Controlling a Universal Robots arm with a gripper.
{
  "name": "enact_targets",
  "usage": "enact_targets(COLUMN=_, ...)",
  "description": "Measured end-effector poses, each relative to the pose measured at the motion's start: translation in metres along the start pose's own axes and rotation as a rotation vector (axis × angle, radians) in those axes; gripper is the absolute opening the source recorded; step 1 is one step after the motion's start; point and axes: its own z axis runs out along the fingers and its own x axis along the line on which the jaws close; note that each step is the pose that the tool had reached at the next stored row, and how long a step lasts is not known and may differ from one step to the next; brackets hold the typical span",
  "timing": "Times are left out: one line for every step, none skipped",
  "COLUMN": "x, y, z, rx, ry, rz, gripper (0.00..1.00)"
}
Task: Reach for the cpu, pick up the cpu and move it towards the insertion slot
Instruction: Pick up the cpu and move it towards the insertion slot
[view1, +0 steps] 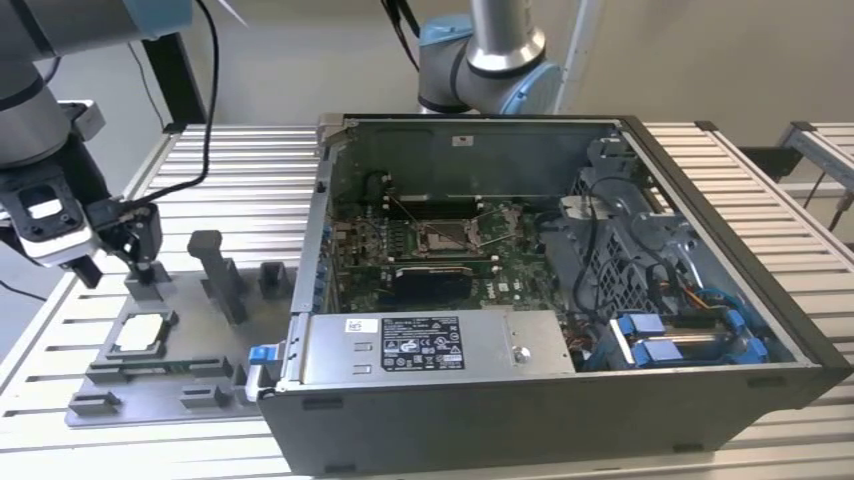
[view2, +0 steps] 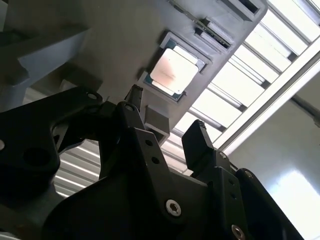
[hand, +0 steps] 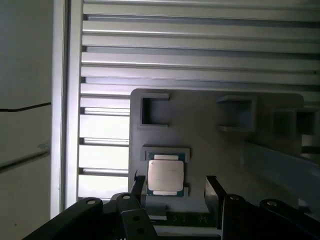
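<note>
The end effector (view1: 118, 268) hangs over the grey tray (view1: 200, 382), which lies on the desk (view1: 254, 160) near its edge at the exterior view's left; its fingers (hand: 210, 186) stand apart and hold nothing. The cpu (hand: 165, 177) rests flat, metal face up, in a square recess of the tray, apart from the fingers. The insertion slot (view1: 447, 237) sits on the green board inside the open computer case (view1: 721, 300), well apart from the cpu.
</note>
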Motion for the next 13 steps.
enact_targets(x=0.0001, y=-0.0007, z=0.0009, rx=0.0000, ry=-0.0001, rz=0.000, gripper=1.00)
enact_targets(x=0.0003, y=-0.0017, z=0.0021, rx=-0.0001, ry=-0.0001, rz=0.000, gripper=1.00)
enact_targets(x=0.0004, y=-0.0028, z=0.0032, rx=-0.0001, ry=-0.0001, rz=0.000, gripper=1.00)
enact_targets(x=0.0004, y=-0.0038, z=0.0044, rx=-0.0001, ry=-0.0001, rz=0.000, gripper=1.00)
enact_targets(x=0.0005, y=-0.0047, z=0.0058, rx=-0.0002, ry=-0.0002, rz=0.000, gripper=1.00)
enact_targets(x=0.0007, y=-0.0054, z=0.0070, rx=-0.0002, ry=-0.0003, rz=0.000, gripper=1.00)
enact_targets(x=0.0008, y=-0.0063, z=0.0080, rx=0.0000, ry=0.0000, rz=0.000, gripper=1.00)
enact_targets(x=0.0009, y=-0.0072, z=0.0092, rx=0.0000, ry=-0.0001, rz=0.000, gripper=1.00)
enact_targets(x=0.0011, y=-0.0082, z=0.0104, rx=-0.0001, ry=-0.0001, rz=0.000, gripper=1.00)
enact_targets(x=0.0012, y=-0.0092, z=0.0115, rx=0.0000, ry=-0.0001, rz=0.000, gripper=1.00)
enact_targets(x=0.0014, y=-0.0103, z=0.0127, rx=0.0000, ry=0.0000, rz=0.000, gripper=1.00)
enact_targets(x=0.0015, y=-0.0113, z=0.0140, rx=0.0000, ry=-0.0001, rz=0.000, gripper=1.00)
enact_targets(x=0.0017, y=-0.0122, z=0.0152, rx=-0.0001, ry=-0.0002, rz=0.000, gripper=1.00)
